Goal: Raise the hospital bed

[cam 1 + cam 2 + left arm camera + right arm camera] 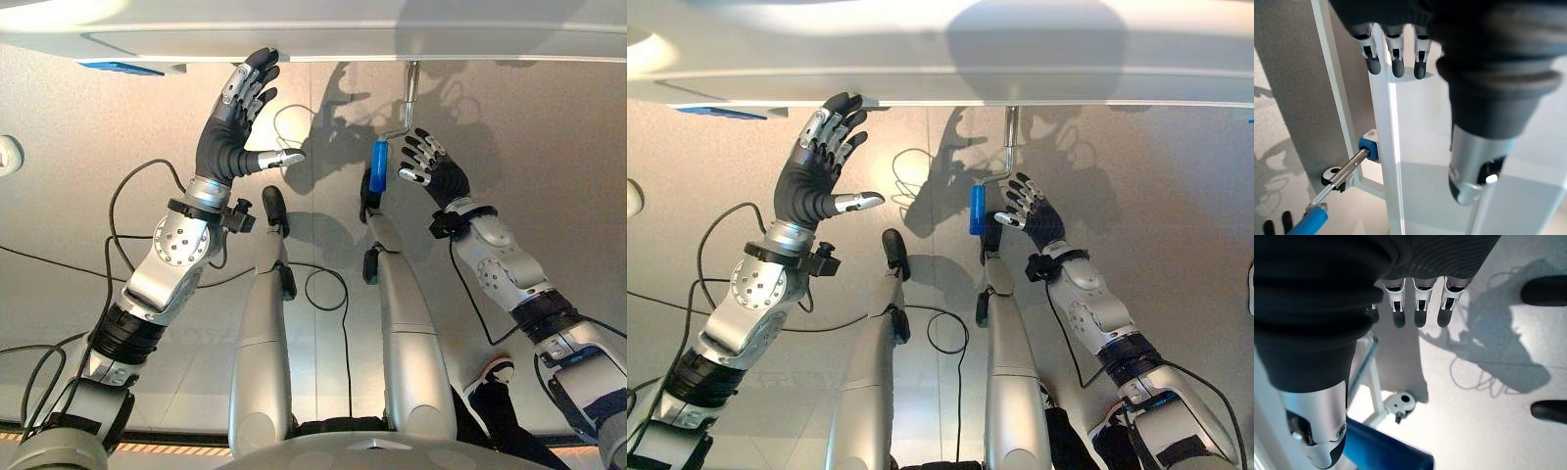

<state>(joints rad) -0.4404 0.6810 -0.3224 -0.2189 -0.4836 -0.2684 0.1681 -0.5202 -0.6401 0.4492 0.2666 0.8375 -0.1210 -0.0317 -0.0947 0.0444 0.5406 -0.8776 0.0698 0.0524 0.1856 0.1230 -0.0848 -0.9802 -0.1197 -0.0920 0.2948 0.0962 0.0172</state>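
The white bed frame point(392, 39) runs across the far side of both eye views. From its underside hangs the crank's metal rod point(411, 93), ending in a blue handle point(379, 165). My right hand point(431, 166) is open just to the right of the handle, fingers spread and not wrapped round it. In the right wrist view the blue handle point(1386, 450) lies close beside the thumb point(1317, 431). My left hand point(227, 132) is raised and open, its fingertips up at the bed's lower edge. The left wrist view shows its fingers point(1396, 63) against a white frame bar point(1383, 147), with the crank rod point(1344, 171) beyond.
A blue tag point(122, 68) sits under the bed edge at the left. A round white object point(8, 155) lies on the grey floor at the far left. A thin pale wire point(289, 127) loops on the floor between the hands. A person's shoe point(490, 377) stands at the lower right.
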